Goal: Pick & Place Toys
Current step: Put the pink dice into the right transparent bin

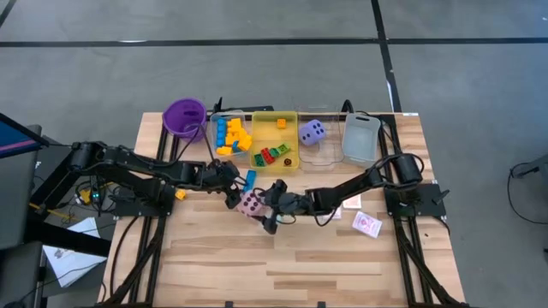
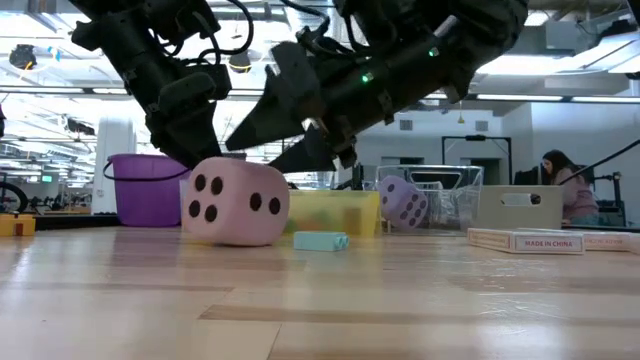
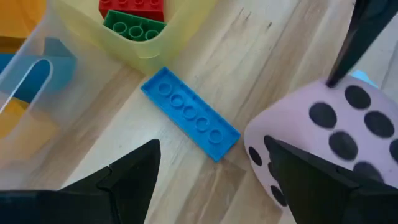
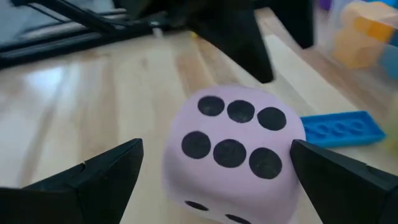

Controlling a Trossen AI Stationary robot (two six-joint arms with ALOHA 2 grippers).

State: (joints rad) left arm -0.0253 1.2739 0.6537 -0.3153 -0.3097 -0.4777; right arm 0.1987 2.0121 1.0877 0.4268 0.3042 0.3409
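A pink die (image 1: pixel 251 204) with black dots rests on the table, shown large in the right wrist view (image 4: pixel 233 155). A flat blue brick (image 1: pixel 249 180) lies on the wood just beyond it (image 3: pixel 189 115). My left gripper (image 3: pixel 211 168) is open, low over the blue brick, with the die beside one finger. My right gripper (image 4: pixel 214 168) is open, and its fingers stand on either side of the die, apart from it. In the low view the die (image 2: pixel 235 200) sits flat on the table, with the right fingers above and behind it. My left gripper has one finger (image 3: pixel 311 186) close against the pink die's near side (image 3: pixel 273 155). I cannot tell whether it touches, as the finger itself covers the spot. The die sits flat on the table.
At the far edge stand a purple cup (image 1: pixel 184 116), a clear tray of yellow and blue blocks (image 1: pixel 229 135), a yellow tray (image 1: pixel 275 114), a clear tray holding a purple die (image 1: pixel 312 132) and a grey tray (image 1: pixel 360 137). Cards (image 1: pixel 366 224) lie at right. An orange block (image 1: pixel 180 194) lies at left.
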